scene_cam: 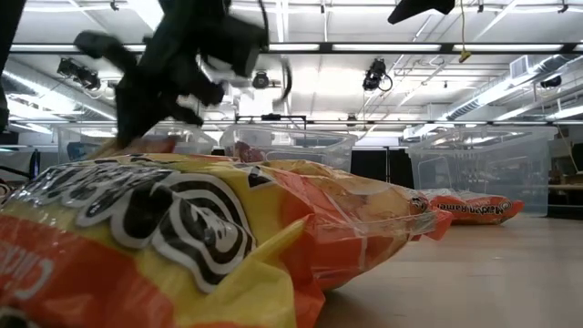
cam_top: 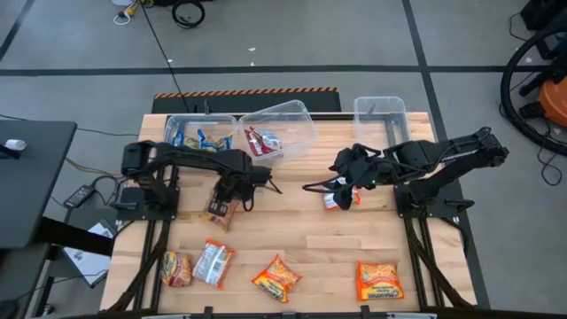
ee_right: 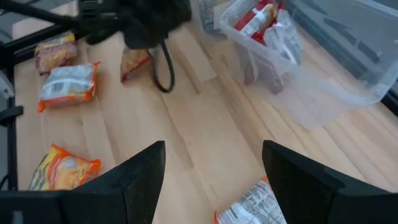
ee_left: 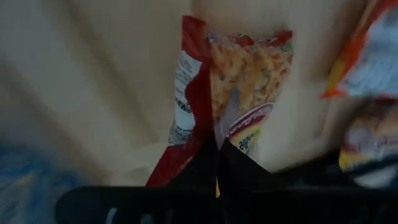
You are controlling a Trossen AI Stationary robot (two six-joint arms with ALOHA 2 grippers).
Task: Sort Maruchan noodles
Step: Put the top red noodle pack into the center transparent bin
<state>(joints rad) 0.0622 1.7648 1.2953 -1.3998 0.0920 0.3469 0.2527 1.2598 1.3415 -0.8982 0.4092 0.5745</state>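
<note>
Wooden table: your left gripper pinches a red noodle packet near three tubs; four packets lie along the front. Right gripper hovers open mid-table.

Grey floor w/ black lines; ceiling strip lights; black desk.

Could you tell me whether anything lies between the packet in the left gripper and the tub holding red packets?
Nothing visible does. The left gripper is shut on a red packet, and only bare table separates it from that tub.
</note>
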